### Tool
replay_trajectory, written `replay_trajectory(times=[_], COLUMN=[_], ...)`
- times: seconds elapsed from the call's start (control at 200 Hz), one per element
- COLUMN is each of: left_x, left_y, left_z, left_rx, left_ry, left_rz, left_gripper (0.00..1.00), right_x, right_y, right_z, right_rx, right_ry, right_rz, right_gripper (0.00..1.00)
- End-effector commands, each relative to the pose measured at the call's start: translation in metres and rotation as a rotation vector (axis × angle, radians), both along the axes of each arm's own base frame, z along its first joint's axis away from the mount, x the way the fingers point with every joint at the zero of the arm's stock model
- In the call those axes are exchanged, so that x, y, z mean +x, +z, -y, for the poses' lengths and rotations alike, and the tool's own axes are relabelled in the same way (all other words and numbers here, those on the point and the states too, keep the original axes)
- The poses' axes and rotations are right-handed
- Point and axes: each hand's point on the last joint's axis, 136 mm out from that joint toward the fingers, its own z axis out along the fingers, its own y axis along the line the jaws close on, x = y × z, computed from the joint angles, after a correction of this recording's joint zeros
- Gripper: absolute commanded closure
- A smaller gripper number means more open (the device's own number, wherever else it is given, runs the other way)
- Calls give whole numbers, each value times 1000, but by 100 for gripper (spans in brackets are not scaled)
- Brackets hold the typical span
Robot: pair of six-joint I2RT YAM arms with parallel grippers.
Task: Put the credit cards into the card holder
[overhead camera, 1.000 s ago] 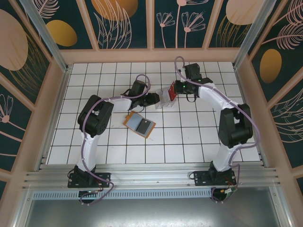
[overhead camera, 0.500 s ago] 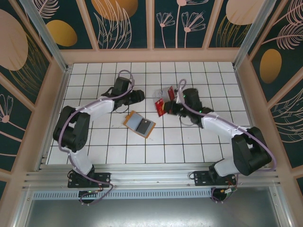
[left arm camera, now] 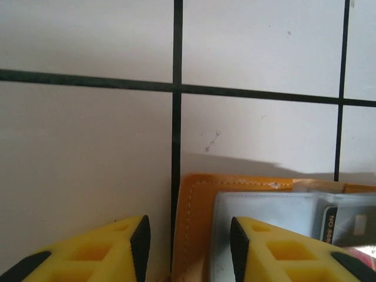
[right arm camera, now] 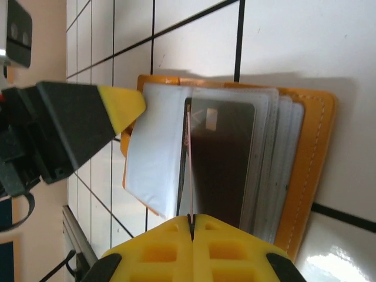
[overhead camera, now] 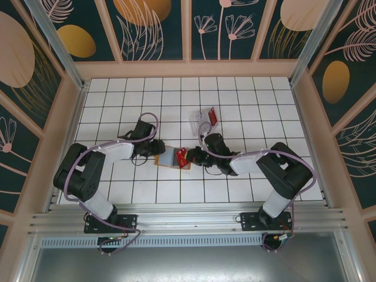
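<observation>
the orange-tan card holder (overhead camera: 167,157) lies open on the white gridded table (overhead camera: 247,94) with its grey sleeves up and a dark card (right arm camera: 222,158) flat on them; the holder's long axis runs left to right between the two arms, both folded low and reaching inward. the right gripper (right arm camera: 192,221) is clamped on a red card (overhead camera: 182,156) that stands on edge over the holder, long side pointing out from the fingertips — the left gripper (left arm camera: 188,235) has its jaws parted astride the holder's left edge

- This was a robotics lab cell: two robot arms (overhead camera: 79,173) were bolted to an aluminium rail (overhead camera: 188,222).
- A white gridded desk (overhead camera: 252,94) sat boxed in by wood-framed floral wall panels (overhead camera: 155,29).
</observation>
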Motion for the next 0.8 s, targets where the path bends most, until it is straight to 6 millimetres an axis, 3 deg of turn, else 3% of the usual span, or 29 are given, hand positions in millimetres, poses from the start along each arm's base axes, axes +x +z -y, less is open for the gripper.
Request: replay_trajectory(times=[0.0,0.275,0.796], left_x=[-16,-37,-45], left_y=[-7,-15,-19], left_z=[-2,-1,1], left_rx=[-21,-86,-125], left_ry=[-2,10,15], left_rz=[-35,-73,-84], left_gripper=[58,68,67], right_x=[19,15,20], right_y=[9,-2,-10], right_z=[-8,-14,-29], right_rx=[29,56,68], right_ry=[-30,-3,11], right_rz=[41,-1,-31], right_gripper=[96,96,96])
